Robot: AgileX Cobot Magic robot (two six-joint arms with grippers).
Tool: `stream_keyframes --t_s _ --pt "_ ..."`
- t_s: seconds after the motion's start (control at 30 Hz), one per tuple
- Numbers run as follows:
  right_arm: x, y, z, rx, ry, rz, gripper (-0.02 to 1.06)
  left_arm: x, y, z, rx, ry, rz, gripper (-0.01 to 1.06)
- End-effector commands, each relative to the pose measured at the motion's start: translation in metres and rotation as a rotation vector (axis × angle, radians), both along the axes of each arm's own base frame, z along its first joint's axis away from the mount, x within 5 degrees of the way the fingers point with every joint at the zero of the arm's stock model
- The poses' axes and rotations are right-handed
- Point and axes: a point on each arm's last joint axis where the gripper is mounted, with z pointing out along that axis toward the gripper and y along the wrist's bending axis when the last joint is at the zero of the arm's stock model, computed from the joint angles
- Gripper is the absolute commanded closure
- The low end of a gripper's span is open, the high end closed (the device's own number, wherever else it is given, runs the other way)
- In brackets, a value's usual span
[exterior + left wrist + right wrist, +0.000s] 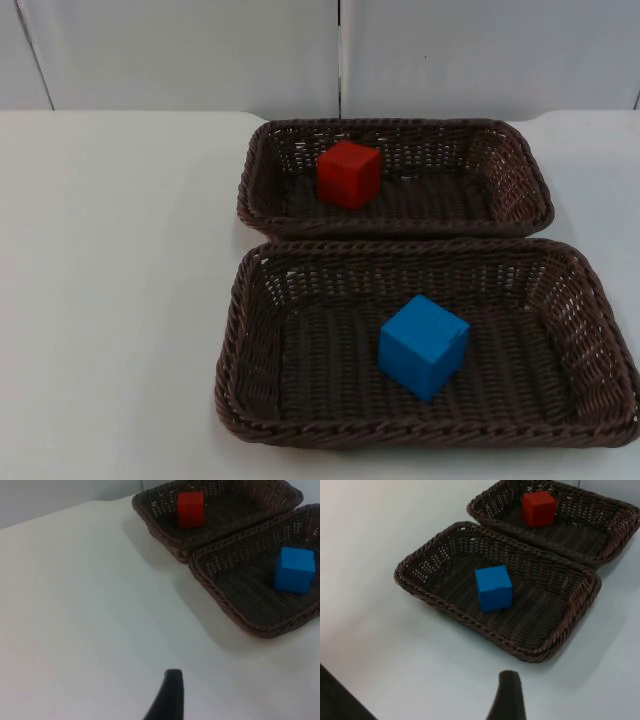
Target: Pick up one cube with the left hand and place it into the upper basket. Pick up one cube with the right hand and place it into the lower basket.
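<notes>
White table top (pixel 120 300) runs back to the grey partition wall (pixel 180 50), we see. On it, the upper basket (pixel 395 228) holds a red cube (pixel 349 174); the lower basket (pixel 235 350), touching it, holds a blue cube (pixel 423 346). We cannot tell how either gripper's jaws stand.

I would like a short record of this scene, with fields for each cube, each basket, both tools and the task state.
red cube: inside upper basket, toward its left part
blue cube: inside lower basket, near the middle
baskets: side by side, long rims touching or nearly so
left tool: over bare table, left of the baskets, holds nothing
right tool: over the table, beside the lower basket, holds nothing
task state: both cubes placed
</notes>
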Motion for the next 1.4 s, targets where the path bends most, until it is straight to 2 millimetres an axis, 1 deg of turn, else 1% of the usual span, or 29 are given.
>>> stream_keyframes --t_s 0.0,0.07,0.13,0.17,0.2,0.23,0.27,0.3,0.33,0.37,0.43,0.57,0.7,1.37 --pt "-0.0002 -0.0002 -0.0006 0.002 -0.002 0.004 0.42 0.0003 -0.0002 -0.0003 -0.012 -0.006 0.000 0.27" --pt "-0.0002 -0.0002 -0.0006 0.001 -0.003 0.005 0.39 0.0003 -0.0002 -0.0003 -0.012 -0.006 0.000 0.27" --pt "-0.0002 -0.0002 -0.0006 0.001 -0.003 0.005 0.30 0.0003 0.0000 -0.0003 -0.011 -0.007 0.001 0.27" --pt "-0.0002 -0.0002 -0.0006 0.001 -0.003 0.005 0.30 0.0003 0.0000 -0.0003 -0.011 -0.007 0.001 0.27" --pt "-0.0002 -0.0002 -0.0006 0.001 -0.003 0.005 0.24 0.0003 0.0000 -0.0003 -0.011 -0.007 0.001 0.27" --pt "-0.0002 -0.0002 -0.0006 0.001 -0.003 0.005 0.13 0.0003 0.0000 -0.0003 -0.011 -0.007 0.001 0.27" --pt "-0.0002 -0.0002 -0.0006 0.001 -0.003 0.005 0.08 0.0003 0.0000 -0.0003 -0.011 -0.007 0.001 0.25" --pt "-0.0002 -0.0002 -0.0006 0.001 -0.003 0.005 0.01 0.0003 0.0000 -0.0003 -0.011 -0.007 0.001 0.20" --pt "-0.0002 -0.0002 -0.0006 0.001 -0.003 0.005 -0.01 0.0003 0.0000 -0.0003 -0.011 -0.007 0.001 0.15" --pt "-0.0002 -0.0002 -0.0006 0.001 -0.003 0.005 -0.01 0.0003 0.0000 -0.0003 -0.011 -0.007 0.001 0.15" --pt "-0.0002 -0.0002 -0.0006 0.001 -0.003 0.005 -0.01 0.0003 0.0000 -0.0003 -0.011 -0.007 0.001 0.00" --pt "-0.0002 -0.0002 -0.0006 0.001 -0.003 0.005 -0.01 0.0005 0.0004 -0.0004 -0.014 -0.005 0.009 0.00" --pt "-0.0002 -0.0002 -0.0006 0.001 -0.003 0.005 -0.01 0.0021 0.0030 -0.0015 -0.031 0.010 0.058 0.00" --pt "-0.0002 -0.0002 -0.0006 -0.004 -0.007 0.008 -0.01 0.0026 0.0038 -0.0014 -0.036 0.011 0.073 0.00"
